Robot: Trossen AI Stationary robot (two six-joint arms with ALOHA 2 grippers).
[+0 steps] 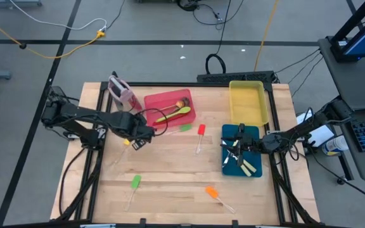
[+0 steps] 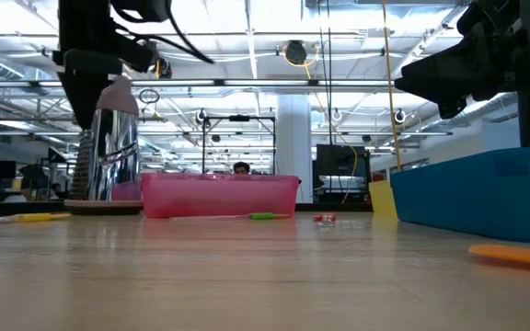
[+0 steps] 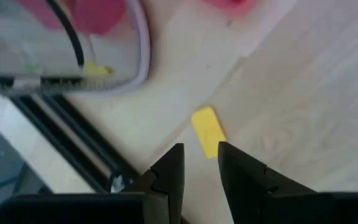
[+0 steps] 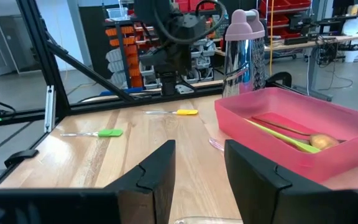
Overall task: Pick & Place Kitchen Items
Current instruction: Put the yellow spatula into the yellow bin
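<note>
My left gripper (image 3: 201, 155) is open and hangs above the table, fingers pointing down, just over the yellow head (image 3: 208, 130) of a clear-handled spatula (image 1: 127, 143) that lies flat in front of the pink-and-grey container (image 1: 120, 92). It touches nothing. My right gripper (image 4: 197, 163) is open and empty over the blue tray (image 1: 227, 166), which holds cream-handled knives (image 1: 248, 166). A green spoon (image 1: 175, 114) and a wooden spoon (image 1: 181, 104) lie in the red tray (image 1: 154, 101). Green (image 1: 185, 127), red (image 1: 201, 130), green (image 1: 135, 182) and orange (image 1: 212, 192) spatulas lie flat on the table.
The yellow tray (image 1: 233, 104) stands at the far right, behind the blue tray. The container stands upright close to my left arm, with a cable looped beside it (image 3: 143, 43). Bare wood lies at the table's middle and near edge (image 1: 176, 171).
</note>
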